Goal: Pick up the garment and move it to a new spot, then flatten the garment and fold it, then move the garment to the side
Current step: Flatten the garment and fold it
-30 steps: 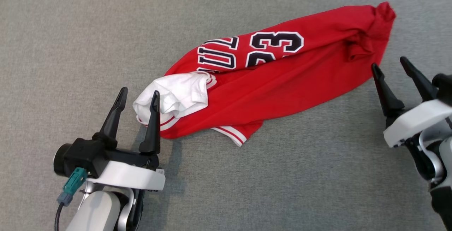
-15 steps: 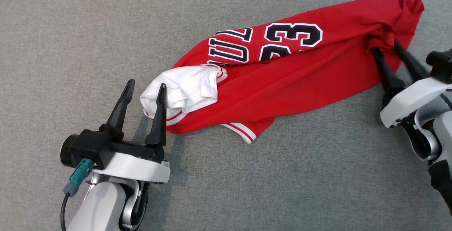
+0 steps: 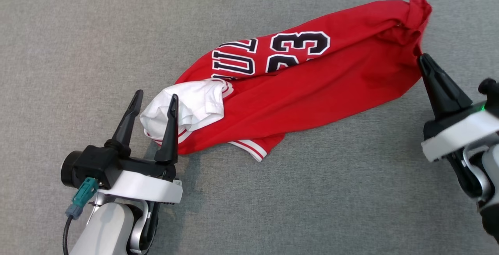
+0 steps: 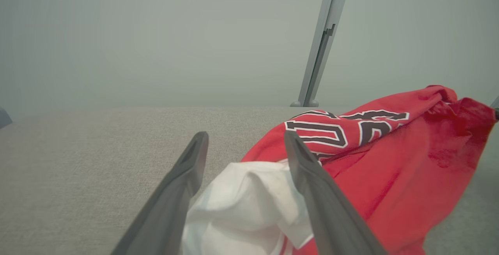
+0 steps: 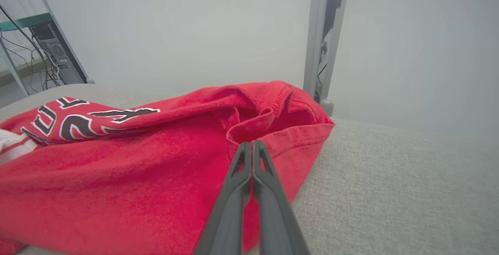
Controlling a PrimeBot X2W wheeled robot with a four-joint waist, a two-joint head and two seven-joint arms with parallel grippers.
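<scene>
At the right end of the garment [image 3: 312, 87], right gripper [image 3: 423, 58] now pressed together, spread before, left gripper [image 3: 156, 93] still spread.

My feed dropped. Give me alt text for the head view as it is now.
A crumpled red garment with the number 23 and a bunched white end lies diagonally on a grey cloth surface. The left gripper stands open at the white end. The right gripper is shut with its tips at the opposite red end, but it is unclear whether it pinches cloth.
</scene>
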